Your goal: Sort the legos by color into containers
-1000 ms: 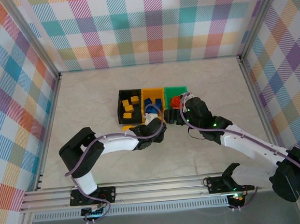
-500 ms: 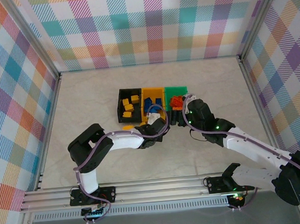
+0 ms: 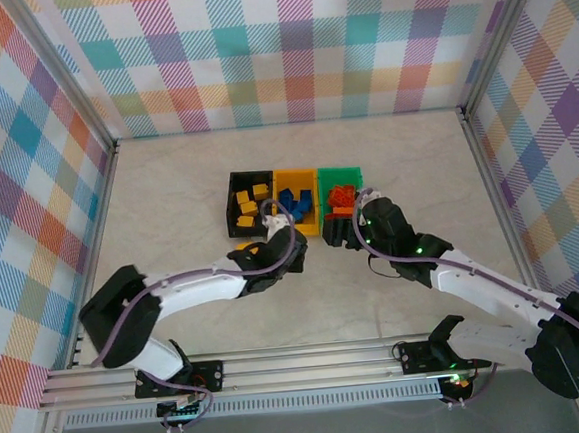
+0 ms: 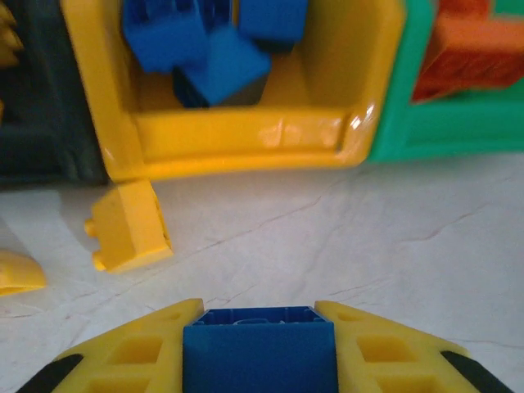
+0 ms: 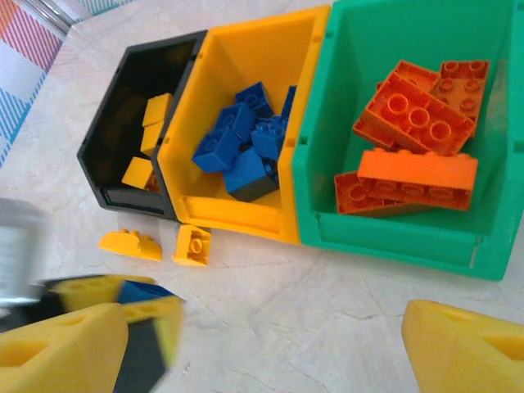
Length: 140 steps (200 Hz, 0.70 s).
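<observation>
green bin (image 5: 393,237): orange bricks (image 5: 413,110)
yellow bin (image 5: 237,214): blue bricks (image 5: 237,139)
tabletop (image 5: 327,311): two yellow bricks (image 5: 192,244)
my right hand (image 5: 266,319): spread wide

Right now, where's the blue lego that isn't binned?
Left wrist view, bottom centre: the blue lego is clamped in the left gripper, on the near side of the yellow bin.

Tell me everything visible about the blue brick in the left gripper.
The blue brick looks like glossy plastic, with a smooth flat side facing the wrist camera. It is clamped between the left gripper's two yellow fingers, touching both. It is on the near side of the yellow bin and apart from it. It does not rest on the table.
</observation>
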Each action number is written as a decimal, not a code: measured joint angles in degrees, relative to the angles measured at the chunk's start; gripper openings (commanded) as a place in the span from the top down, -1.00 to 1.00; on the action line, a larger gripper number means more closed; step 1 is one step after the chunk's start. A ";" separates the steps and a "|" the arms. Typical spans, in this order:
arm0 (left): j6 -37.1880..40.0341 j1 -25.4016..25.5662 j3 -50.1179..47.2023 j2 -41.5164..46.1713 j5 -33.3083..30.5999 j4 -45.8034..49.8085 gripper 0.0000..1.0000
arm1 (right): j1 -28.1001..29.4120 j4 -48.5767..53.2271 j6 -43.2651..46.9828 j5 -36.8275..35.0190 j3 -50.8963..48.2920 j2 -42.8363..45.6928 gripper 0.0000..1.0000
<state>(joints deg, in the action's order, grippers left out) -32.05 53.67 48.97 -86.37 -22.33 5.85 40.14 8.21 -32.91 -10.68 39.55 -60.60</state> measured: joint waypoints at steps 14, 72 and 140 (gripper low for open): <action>0.02 -2.47 1.25 2.95 0.39 1.86 0.36 | 0.00 -0.02 -0.61 0.02 -0.48 -0.13 -0.74; 1.95 -20.35 11.13 -2.51 3.85 6.12 0.30 | 0.00 -0.15 -1.92 0.15 -0.57 -0.74 -0.74; 3.54 -21.86 19.23 -9.73 10.21 7.63 0.32 | 0.00 0.50 -2.40 -0.70 -0.57 1.36 -0.74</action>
<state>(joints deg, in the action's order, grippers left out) -28.51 31.81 68.20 -96.09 -12.12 13.47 40.14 8.71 -35.31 -11.38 38.98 -59.24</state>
